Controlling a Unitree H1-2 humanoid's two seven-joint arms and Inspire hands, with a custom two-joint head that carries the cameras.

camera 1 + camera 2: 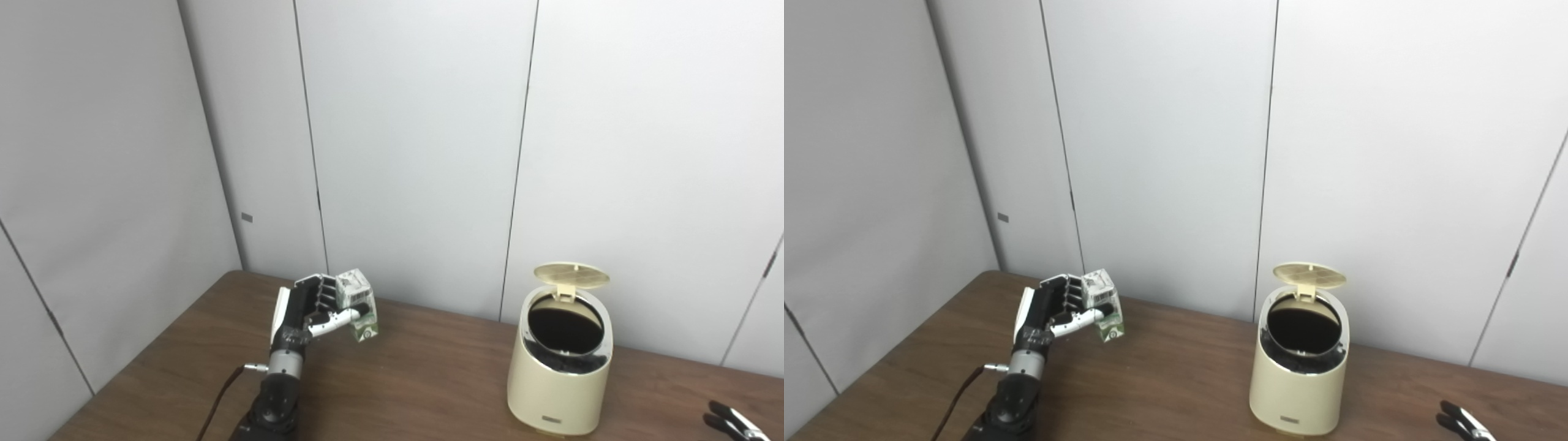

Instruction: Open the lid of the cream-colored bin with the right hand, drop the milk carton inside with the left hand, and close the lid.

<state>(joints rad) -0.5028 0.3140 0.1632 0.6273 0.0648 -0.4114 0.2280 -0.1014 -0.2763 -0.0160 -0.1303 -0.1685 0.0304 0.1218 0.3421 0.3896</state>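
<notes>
Brown table (429,380): L hand (312,306) w/ milk carton (358,303), bin (560,367) lid (571,275) up.

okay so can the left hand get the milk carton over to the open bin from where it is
Probably yes. The left hand grips the milk carton, the bin stands to its right with its lid up, and bare table lies between.

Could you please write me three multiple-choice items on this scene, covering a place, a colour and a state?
1. Seen from the cameras, where is the milk carton relative to the bin?
A. to its left
B. inside it
C. to its right
2. What colour is the bin?
A. blue
B. cream
C. black
3. How is the bin's lid?
A. closed
B. missing
C. raised open

Answers: 1 A, the left hand holds the carton far left of the bin. 2 B, its body is cream. 3 C, the lid stands up behind the dark opening.
</notes>
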